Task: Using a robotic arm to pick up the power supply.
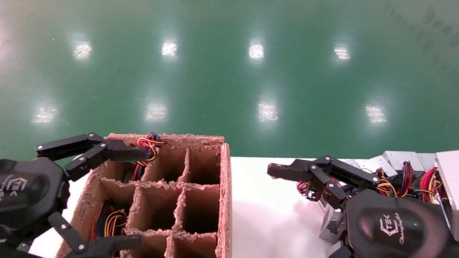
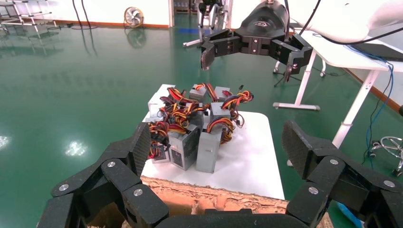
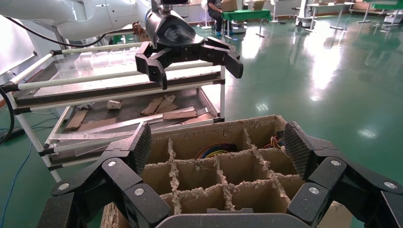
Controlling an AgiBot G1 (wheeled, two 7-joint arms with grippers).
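My left gripper (image 1: 95, 194) hangs over the left side of the divided cardboard box (image 1: 223, 195), fingers spread wide and holding nothing. My right gripper (image 1: 283, 221) hovers above the white tabletop (image 1: 271, 216), just left of the heap of power supplies (image 2: 190, 137), its fingers also splayed apart and empty. The power supplies stand bunched at the tabletop's right end, silver boxes upright and pressed together, their red, yellow and black wires (image 2: 178, 111) tangled over the top. More coloured wires (image 1: 151, 142) spill from the box's far-left cell, and another bundle sits in a cell on its left side. The cells along its right edge look dark inside.
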